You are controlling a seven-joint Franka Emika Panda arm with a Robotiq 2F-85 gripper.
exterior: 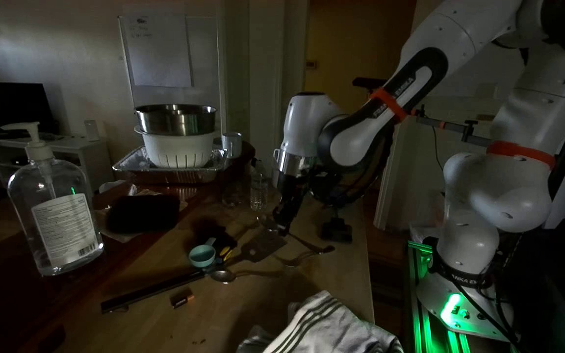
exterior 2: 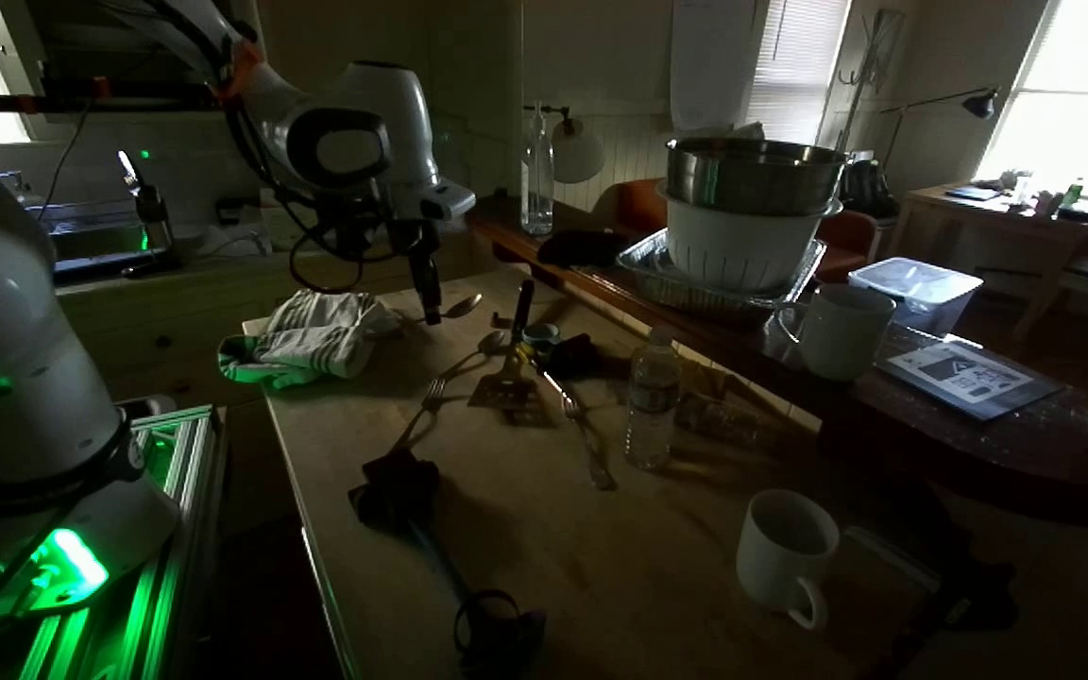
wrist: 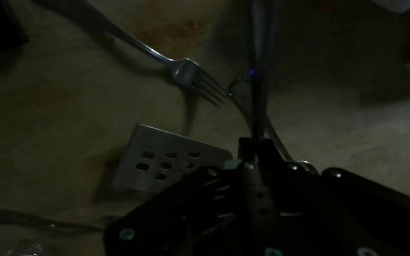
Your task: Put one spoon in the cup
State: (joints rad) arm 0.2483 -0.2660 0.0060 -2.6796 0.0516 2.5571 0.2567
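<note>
The teal cup (exterior: 202, 255) sits low on the table among utensils. It also shows in an exterior view (exterior 2: 541, 333), partly hidden by things around it. My gripper (exterior: 282, 228) is shut on a metal spoon (exterior 2: 464, 306) and holds it above the table, apart from the cup. In the wrist view the jaws (wrist: 257, 149) are closed around it, and its handle (wrist: 261, 64) points away toward the top. Its bowl is hidden there. A second spoon (exterior: 223, 276) lies on the table beside the cup; it also shows in an exterior view (exterior 2: 490, 342).
A slotted spatula (wrist: 169, 156) and a fork (wrist: 187, 73) lie beneath the gripper. A clear plastic bottle (exterior 2: 650, 406) and a white mug (exterior 2: 785, 552) stand on the table. A striped towel (exterior 2: 317, 331), a black stand (exterior 2: 396, 486) and a large pump bottle (exterior: 57, 220) are around.
</note>
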